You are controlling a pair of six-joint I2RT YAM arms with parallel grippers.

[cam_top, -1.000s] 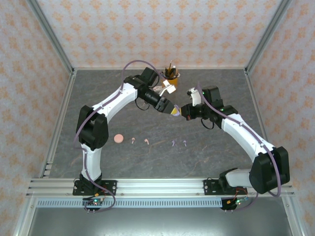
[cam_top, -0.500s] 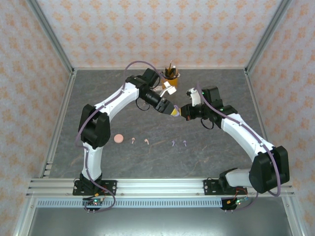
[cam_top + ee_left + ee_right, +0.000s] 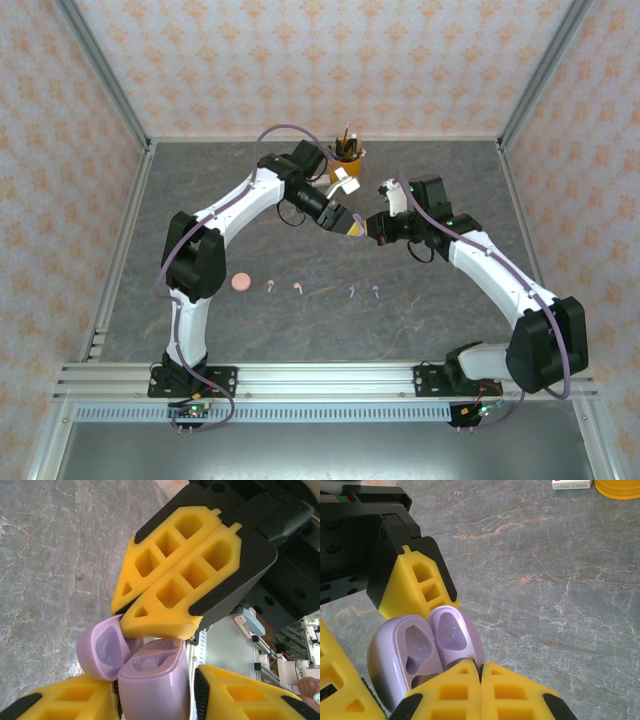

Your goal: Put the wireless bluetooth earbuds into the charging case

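- The left gripper [image 3: 150, 685] is clamping narrowly around the base of the lilac charging case [image 3: 150, 677] and holding it above the table [image 3: 450, 180] at the centre of the overhead frame. The right gripper [image 3: 481, 680], jaws pressed fully together, is resting its tips against the flipped-open lid [image 3: 451, 632]. Whether it is pinching the rim cannot be told.
- Over the last second the left arm's elbow has been creeping slightly toward the frame's centre, while the point where the two grippers meet is staying put. The case looks to be steadied open rather than carried, so loading appears to be waiting on one gripper freeing itself.
- The wireless bluetooth earbuds [image 3: 298, 287] are lying in a row across the lower middle of the overhead frame, well apart from the case. The pink pair [image 3: 271, 287] is sitting to the left and the lilac pair [image 3: 375, 291] to the right.
- The two moulded wells in the lilac case are showing empty.
- A pink round case [image 3: 240, 282], apparently shut, is lying at the left end of that row.
- A yellow cup [image 3: 347, 152] at top centre is holding what look like pens [image 3: 347, 135], with a white box [image 3: 341, 178] just beside it.
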